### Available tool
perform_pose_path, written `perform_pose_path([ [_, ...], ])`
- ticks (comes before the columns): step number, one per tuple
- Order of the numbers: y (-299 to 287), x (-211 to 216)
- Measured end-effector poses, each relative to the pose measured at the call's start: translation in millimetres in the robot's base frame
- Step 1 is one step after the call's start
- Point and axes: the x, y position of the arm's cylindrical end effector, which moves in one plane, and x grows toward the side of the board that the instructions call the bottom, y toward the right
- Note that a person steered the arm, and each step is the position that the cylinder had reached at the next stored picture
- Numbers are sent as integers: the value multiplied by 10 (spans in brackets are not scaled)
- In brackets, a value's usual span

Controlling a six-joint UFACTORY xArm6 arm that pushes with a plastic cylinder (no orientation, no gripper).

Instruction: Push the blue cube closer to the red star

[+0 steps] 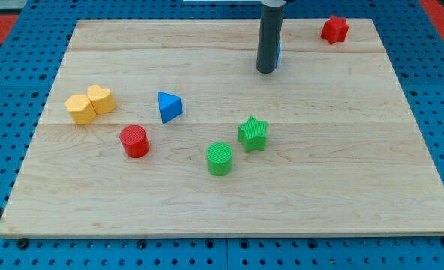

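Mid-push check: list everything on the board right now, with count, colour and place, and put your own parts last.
red star: 1, red, top right corner of the board
blue cube: 1, blue, top centre, almost wholly hidden behind the rod; only a sliver shows at the rod's right edge
blue triangle block: 1, blue, left of centre
yellow blocks: 2, yellow, view's left, touching side by side; shapes unclear
red cylinder: 1, red, lower left of centre
green cylinder: 1, green, centre bottom
green star: 1, green, just upper right of the green cylinder
wooden board: 1, light wood, on a blue pegboard
my tip: 1, dark rod end, top centre, just left of and in front of the blue cube
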Motion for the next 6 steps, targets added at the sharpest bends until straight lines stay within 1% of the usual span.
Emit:
perform_pose_path([
  [1, 258, -323],
  [2, 343, -313],
  [3, -111, -288],
  [4, -278, -575],
  [5, 123, -636],
  [6, 368, -663],
])
